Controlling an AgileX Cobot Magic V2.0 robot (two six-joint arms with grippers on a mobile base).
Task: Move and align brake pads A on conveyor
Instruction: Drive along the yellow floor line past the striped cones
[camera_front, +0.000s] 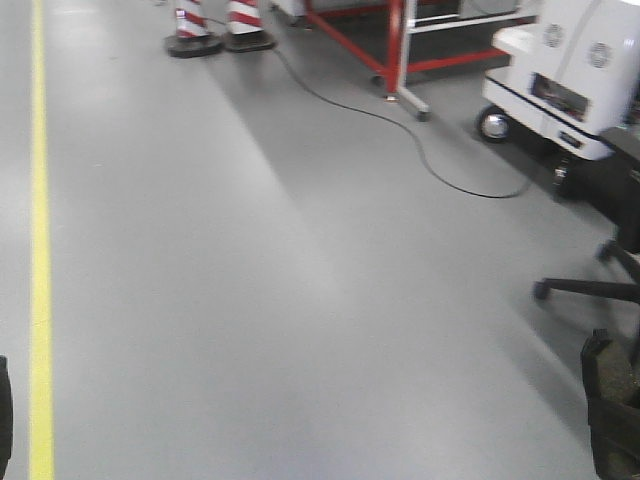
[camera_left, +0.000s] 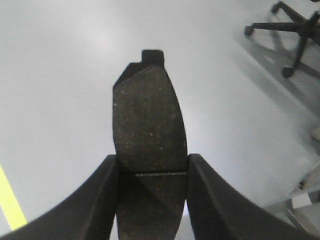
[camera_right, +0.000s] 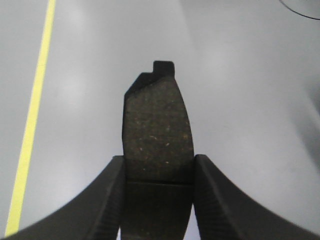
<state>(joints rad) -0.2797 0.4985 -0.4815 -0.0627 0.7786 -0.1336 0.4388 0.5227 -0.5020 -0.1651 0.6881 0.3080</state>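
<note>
Where its groove is clamped, the first brake pad (camera_left: 150, 125) sits in the left gripper (camera_left: 152, 167), the second brake pad (camera_right: 157, 125) in the right gripper (camera_right: 158, 167).
Each gripper pinches its pad from both sides, the tabbed end jutting forward past the fingertips. Grey floor (camera_left: 60, 75) lies beneath; a yellow line (camera_right: 32, 115) runs left of the right gripper, and a black chair base (camera_left: 295, 30) lies ahead and right of the left gripper.
</note>
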